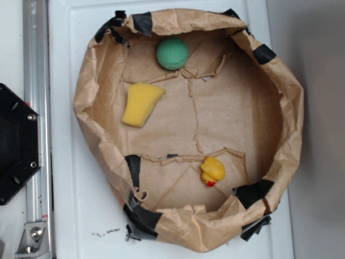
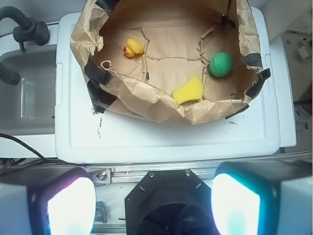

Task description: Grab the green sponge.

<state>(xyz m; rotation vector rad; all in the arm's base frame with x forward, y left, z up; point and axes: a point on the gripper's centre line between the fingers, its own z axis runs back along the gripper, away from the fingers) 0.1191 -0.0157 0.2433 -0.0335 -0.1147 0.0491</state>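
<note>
The green sponge (image 1: pixel 173 53) is round and ball-like. It lies inside a crumpled brown paper bowl (image 1: pixel 294 108), near the bowl's far wall in the exterior view. The wrist view shows the green sponge (image 2: pixel 221 64) at the upper right, within the paper bowl (image 2: pixel 146 105). My gripper (image 2: pixel 154 200) is at the bottom of the wrist view, well back from the bowl and high over the robot's black base (image 2: pixel 171 205). Its two glowing fingers (image 2: pixel 68 203) stand wide apart with nothing between them. The exterior view does not show the gripper.
A yellow sponge (image 1: pixel 140 104) (image 2: pixel 190 91) and a yellow rubber duck (image 1: pixel 212 171) (image 2: pixel 132 47) also lie in the bowl. The bowl sits on a white plastic lid (image 1: pixel 70 205) (image 2: pixel 171 142). A metal rail (image 1: pixel 36 65) and the black base (image 1: pixel 16 145) run along one side.
</note>
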